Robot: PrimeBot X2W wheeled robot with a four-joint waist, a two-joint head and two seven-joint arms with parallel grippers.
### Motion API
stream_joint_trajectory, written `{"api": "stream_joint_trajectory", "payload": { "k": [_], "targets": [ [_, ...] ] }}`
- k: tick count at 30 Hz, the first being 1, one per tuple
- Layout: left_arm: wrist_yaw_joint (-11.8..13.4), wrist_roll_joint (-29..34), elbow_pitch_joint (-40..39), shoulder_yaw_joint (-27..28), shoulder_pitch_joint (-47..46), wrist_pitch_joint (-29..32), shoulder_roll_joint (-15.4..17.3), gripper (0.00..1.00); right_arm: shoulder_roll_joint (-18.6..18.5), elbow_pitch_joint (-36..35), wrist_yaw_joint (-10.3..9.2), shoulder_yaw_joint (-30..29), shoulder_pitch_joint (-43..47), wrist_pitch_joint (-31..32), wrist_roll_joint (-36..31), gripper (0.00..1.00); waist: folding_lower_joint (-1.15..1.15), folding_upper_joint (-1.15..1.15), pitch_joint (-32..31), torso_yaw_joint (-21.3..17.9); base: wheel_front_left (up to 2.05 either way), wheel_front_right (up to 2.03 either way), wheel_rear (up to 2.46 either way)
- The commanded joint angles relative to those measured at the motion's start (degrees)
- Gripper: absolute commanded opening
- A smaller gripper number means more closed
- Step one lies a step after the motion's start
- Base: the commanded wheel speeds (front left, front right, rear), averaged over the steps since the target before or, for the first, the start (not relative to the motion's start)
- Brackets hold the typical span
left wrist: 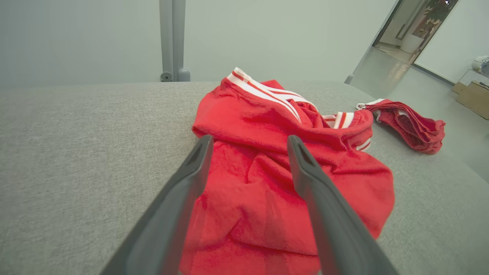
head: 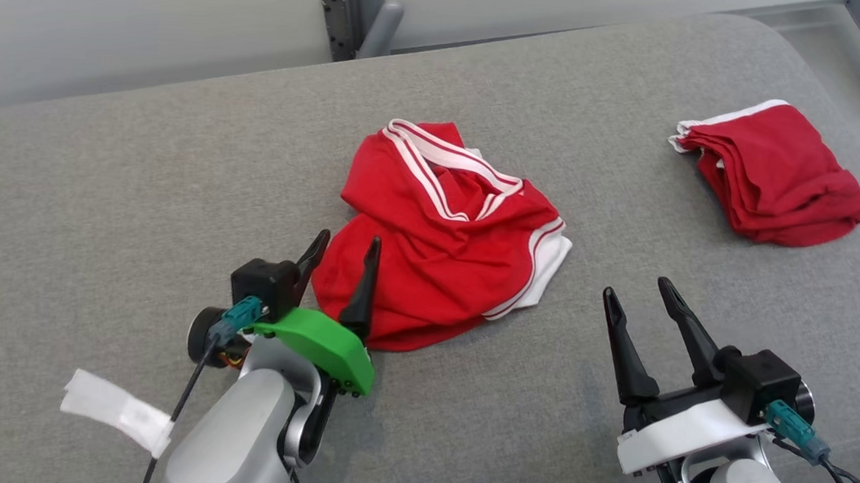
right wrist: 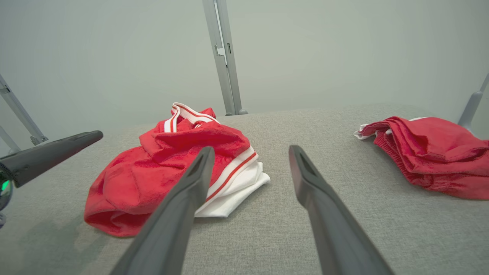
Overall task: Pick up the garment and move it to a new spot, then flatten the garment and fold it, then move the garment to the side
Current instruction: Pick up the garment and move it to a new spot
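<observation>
Garment [head: 444,249]: red, with white-and-red striped trim. It is crumpled in a heap at the middle of the pad [head: 108,202], with a white-edged hem turned out on its right side.
Left gripper [head: 349,239]: fingers spread wide, gripping nothing. It sits low at the garment's near-left edge. In the left wrist view the red cloth [left wrist: 267,183] lies between and under the two fingers. Whether the tips touch the cloth cannot be told.
Right gripper [head: 636,288]: fingers parted wide, holding nothing. It is over bare pad, to the right of the garment and apart from it. In the right wrist view the garment [right wrist: 153,175] lies left of the fingers.
Folded pile [head: 779,179]: a second red piece with white trim, folded. It lies at the far right of the pad, well apart from the garment.
Pad: grey woven fabric, rounded at the far right corner.
Covers: green cover [head: 321,346] on the left wrist, white cover [head: 685,431] on the right.
Tag [head: 116,409]: white tape on the left arm's cable, at the lower left.
Post [head: 357,9]: grey metal upright behind the pad's far edge.
</observation>
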Motion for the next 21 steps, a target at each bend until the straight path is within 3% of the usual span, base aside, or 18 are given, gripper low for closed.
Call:
{"api": "stream_joint_trajectory", "payload": {
  "k": [1,11,21],
  "targets": [
    [0.5,-0.1,-0.9,0.9,1.9,-0.3,0.5,1.00,-0.1,0.2,0.00,-0.3,0.8,0.0,-0.3,1.00,0.00,0.00,-4.5,4.9,0.00,0.00,0.00],
    [4.5,7.4,-14.1,13.6,17.4,-0.3,3.1,1.00,1.4,1.0,0.00,-2.5,3.2,0.0,-1.2,1.00,0.00,0.00,-7.2,10.9,0.00,0.00,0.00],
    [2.2,16.5,-22.2,21.5,29.0,-0.3,0.8,1.00,2.1,1.2,0.00,-4.0,6.2,0.0,-2.3,1.00,0.00,0.00,-9.1,12.7,0.00,0.00,0.00]
  ]
}}
